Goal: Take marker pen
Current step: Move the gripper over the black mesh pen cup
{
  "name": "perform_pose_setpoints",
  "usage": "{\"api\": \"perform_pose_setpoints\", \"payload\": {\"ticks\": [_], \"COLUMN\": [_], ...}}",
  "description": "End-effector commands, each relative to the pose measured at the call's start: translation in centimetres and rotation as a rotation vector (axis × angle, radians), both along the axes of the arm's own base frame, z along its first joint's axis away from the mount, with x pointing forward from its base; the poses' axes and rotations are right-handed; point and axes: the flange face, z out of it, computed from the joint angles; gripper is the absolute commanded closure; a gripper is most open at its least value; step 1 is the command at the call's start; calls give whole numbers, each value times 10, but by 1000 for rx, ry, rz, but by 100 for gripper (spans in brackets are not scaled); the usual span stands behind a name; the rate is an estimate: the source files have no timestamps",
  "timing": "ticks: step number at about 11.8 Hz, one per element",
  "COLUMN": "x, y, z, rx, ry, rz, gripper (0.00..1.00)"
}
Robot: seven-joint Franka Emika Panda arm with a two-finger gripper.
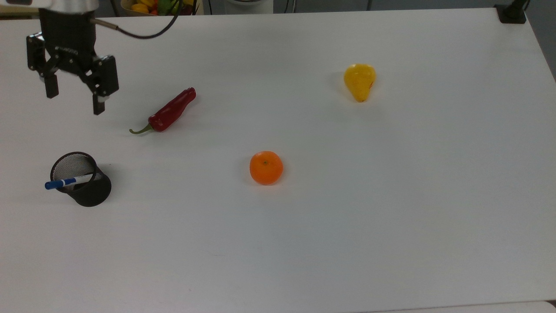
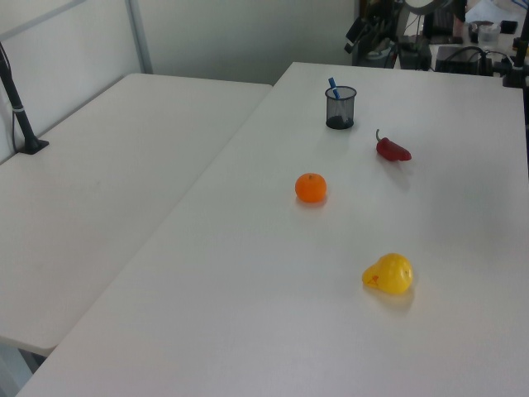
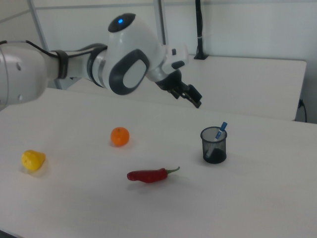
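Observation:
The marker pen [image 1: 67,181], white with a blue cap, leans inside a black mesh cup [image 1: 89,193] at the top view's left, its cap sticking out over the rim. The left view shows the pen [image 2: 333,85] in the cup [image 2: 340,112], and the right view shows the pen [image 3: 222,128] in the cup [image 3: 214,148]. My gripper [image 1: 75,99] hangs open above the table, up-screen of the cup in the top view, holding nothing. In the right view the gripper [image 3: 192,97] is above and left of the cup.
A red chilli [image 1: 169,112] lies just right of the gripper in the top view. An orange [image 1: 266,168] sits mid-table and a yellow pear [image 1: 359,80] further right. A second table [image 2: 99,182] adjoins in the left view.

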Motion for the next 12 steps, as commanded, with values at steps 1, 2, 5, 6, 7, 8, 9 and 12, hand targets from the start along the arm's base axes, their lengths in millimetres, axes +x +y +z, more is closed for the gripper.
{"api": "perform_pose_setpoints", "payload": {"ticks": [1, 2, 5, 6, 7, 8, 9, 12], "x": [17, 23, 30, 32, 35, 37, 37, 50], "y": [-12, -14, -29, -31, -33, -36, -44, -48], "z": [-34, -39, -58, -69, -70, -75, -78, -89], "rx": [-11, -22, -51, -55, -62, -70, -69, -76], "ry": [-56, -87, -144, -147, -165, -176, -193, -224], "rz": [-49, -57, -75, -79, -81, -86, -107, -124], "gripper": [4, 5, 9, 10, 10, 10, 14, 27]}}
